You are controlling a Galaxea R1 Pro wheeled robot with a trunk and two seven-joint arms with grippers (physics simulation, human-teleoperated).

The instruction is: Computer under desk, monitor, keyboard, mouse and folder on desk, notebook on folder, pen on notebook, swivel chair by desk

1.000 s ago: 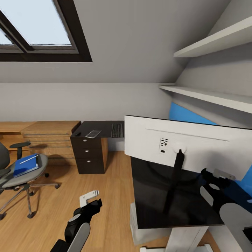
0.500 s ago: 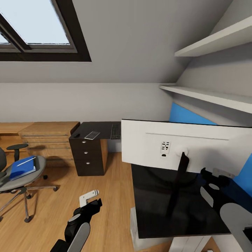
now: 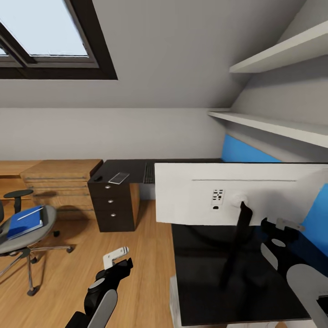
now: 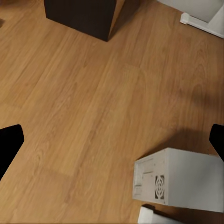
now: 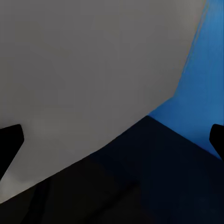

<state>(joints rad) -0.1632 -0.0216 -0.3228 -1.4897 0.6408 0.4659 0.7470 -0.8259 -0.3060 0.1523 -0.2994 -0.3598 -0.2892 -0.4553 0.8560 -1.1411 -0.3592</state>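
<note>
Far to the left of the desk point(image 3: 200, 282) stands the swivel chair point(image 3: 20, 237), out on the wood floor point(image 3: 68, 273). The blue folder point(image 3: 25, 222) lies flat on its grey seat, and a thin white pen point(image 3: 30, 213) lies on top of the folder.

Next comes a light wood dresser point(image 3: 59, 184) against the wall, touching the far end of the desk. That far end has a black drawer unit point(image 3: 111, 205) with round silver knobs. On the top above the drawers lies the thin grey notebook point(image 3: 119, 177), and just beside it the black keyboard point(image 3: 149, 172).

The left gripper point(image 3: 119, 258) hangs low over the floor, to the left of the desk's near part. Its fingers are spread wide apart and hold nothing. In its wrist view the white computer point(image 4: 179, 181) sits on the floor.

The monitor point(image 3: 237, 196) stands on the near part of the desk, its white back facing me, on a thin black stand.

The right gripper point(image 3: 278, 228) is over the desk, just behind the monitor. Its fingers are spread apart too, with nothing between them.
</note>
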